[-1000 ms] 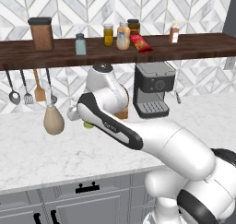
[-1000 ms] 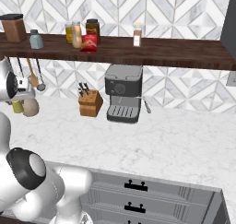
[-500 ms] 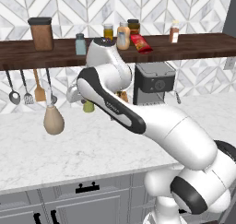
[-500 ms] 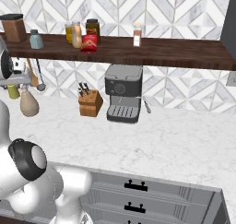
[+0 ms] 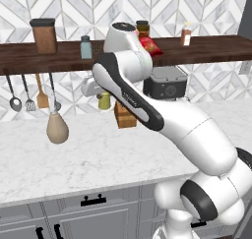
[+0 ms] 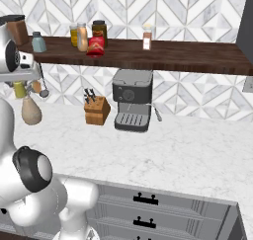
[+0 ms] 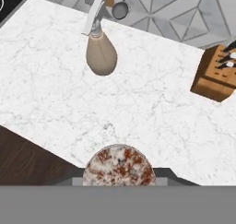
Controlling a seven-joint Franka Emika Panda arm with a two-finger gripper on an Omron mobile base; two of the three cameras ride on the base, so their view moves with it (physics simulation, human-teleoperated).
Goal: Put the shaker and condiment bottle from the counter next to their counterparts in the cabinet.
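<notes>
Yellow-green and capped in speckled brownish-pink, the shaker hangs in the air below the cabinet, pinched between the closed-in fingers of the end effector; in the right base view the same shaker shows under the white hand at the far left, clear of the tabletop. From the hand view its round mottled cap sits at the bottom centre, with the white marble tabletop far beneath it.

On the dark brown cabinet board stand a brown canister, a pale blue-grey shaker, a dark-lidded jar, the glossy red packet lying beside that jar, and a slim red-brown bottle with a white cap further right. The right base view adds a yellow jar and a cream-orange bottle just left of the red packet.

On the tabletop sit a wooden knife block, a grey espresso machine and a beige pear-shaped vessel. Utensils hang under the cabinet.
</notes>
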